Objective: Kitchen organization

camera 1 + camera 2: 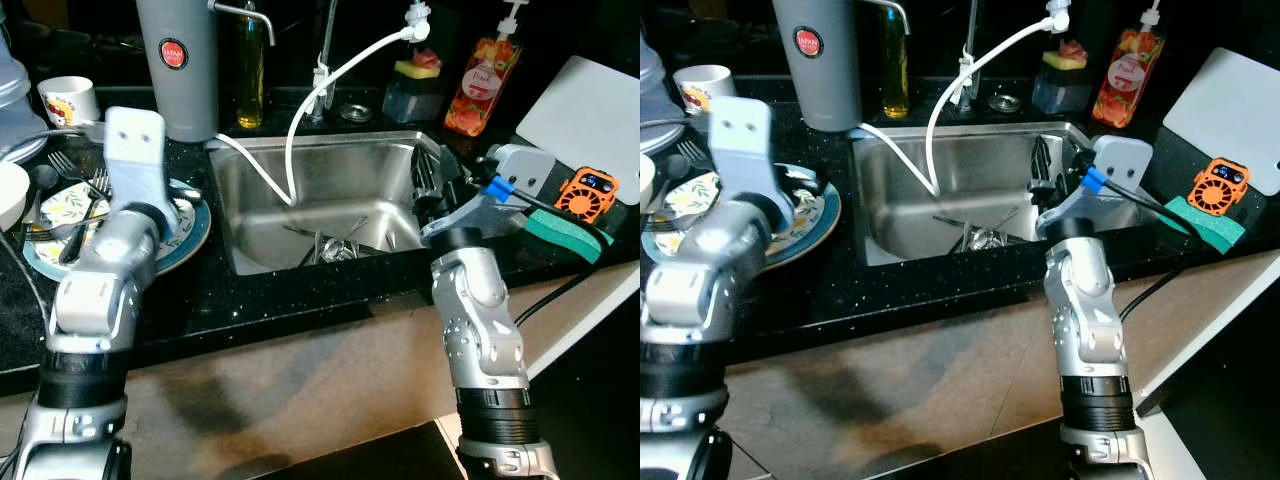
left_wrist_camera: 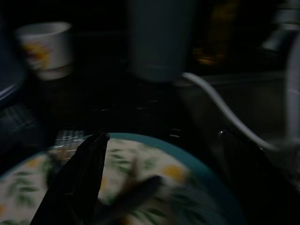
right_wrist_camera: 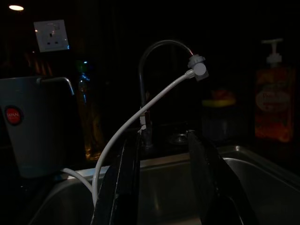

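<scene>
Right pincer (image 3: pixel 161 183) gapes above sink (image 1: pixel 330 180) rim.

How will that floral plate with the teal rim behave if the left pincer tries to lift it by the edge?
The round floral plate with the teal rim looks glazed, so the left pincer, open over it, may slip. The metal forks lying loose on it would probably slide or rattle if it tilts. It is likely rigid, fairly heavy and breakable on the black speckled counter.

Left gripper (image 2: pixel 154 187) and right gripper (image 3: pixel 164 187), 2 parted fingers each, both arms raised.
</scene>
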### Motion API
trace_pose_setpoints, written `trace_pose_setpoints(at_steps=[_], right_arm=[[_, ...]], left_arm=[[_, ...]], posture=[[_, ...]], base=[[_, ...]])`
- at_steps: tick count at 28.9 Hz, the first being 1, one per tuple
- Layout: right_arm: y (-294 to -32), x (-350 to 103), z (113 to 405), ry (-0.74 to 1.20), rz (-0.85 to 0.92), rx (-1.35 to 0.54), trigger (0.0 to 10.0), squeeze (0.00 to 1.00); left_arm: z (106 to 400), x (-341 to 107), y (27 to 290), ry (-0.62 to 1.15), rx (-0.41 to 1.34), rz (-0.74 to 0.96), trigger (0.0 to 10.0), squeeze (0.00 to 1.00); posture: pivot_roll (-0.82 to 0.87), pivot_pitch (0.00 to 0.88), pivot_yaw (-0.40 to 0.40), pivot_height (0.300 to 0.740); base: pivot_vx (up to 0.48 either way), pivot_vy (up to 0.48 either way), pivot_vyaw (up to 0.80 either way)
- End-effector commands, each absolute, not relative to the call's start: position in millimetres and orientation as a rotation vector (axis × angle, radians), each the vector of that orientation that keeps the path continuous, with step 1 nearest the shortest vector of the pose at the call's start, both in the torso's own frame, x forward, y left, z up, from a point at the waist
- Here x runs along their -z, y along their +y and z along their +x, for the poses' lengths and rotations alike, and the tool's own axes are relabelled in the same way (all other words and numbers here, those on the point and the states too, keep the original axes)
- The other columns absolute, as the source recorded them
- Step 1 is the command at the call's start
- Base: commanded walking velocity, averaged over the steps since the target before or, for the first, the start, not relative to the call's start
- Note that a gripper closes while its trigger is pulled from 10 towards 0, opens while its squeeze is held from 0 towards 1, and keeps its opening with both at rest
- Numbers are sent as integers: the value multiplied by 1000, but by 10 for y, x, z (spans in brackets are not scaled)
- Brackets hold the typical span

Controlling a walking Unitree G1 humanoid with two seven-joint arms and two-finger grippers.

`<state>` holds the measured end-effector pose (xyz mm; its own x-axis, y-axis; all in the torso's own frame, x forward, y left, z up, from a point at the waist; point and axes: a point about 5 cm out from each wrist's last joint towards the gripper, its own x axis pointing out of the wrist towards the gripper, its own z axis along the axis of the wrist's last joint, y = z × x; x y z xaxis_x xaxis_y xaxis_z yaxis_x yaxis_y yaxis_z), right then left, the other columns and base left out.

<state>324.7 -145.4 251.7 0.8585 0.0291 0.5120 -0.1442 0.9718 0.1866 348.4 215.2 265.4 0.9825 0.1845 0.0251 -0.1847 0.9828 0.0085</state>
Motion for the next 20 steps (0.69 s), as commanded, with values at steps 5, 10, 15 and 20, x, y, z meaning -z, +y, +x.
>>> trace_pose_setpoints(at_steps=[5, 10, 15, 20], right_arm=[[-1367, -2474, 3244, -515, 225, -114, 10000, 0], [-1406, -2439, 3238, -499, 239, -100, 10000, 0], [-1460, -2415, 3225, -491, 231, -82, 10000, 0], [-1443, -2420, 3227, -491, 227, -93, 10000, 0]], left_arm=[[3587, -2752, 2305, -14, -342, -112, 10000, 0], [3609, -2695, 2329, 14, -431, -327, 10000, 0], [3629, -2627, 2373, 51, -511, -421, 10000, 0], [3679, -2549, 2443, 101, -568, -366, 10000, 0]], posture=[[98, 37, -85, 740], [61, 27, -78, 740], [53, 25, -86, 740], [52, 24, -87, 740]], base=[[0, 0, 0], [0, 0, 0], [0, 0, 0], [0, 0, 0]])
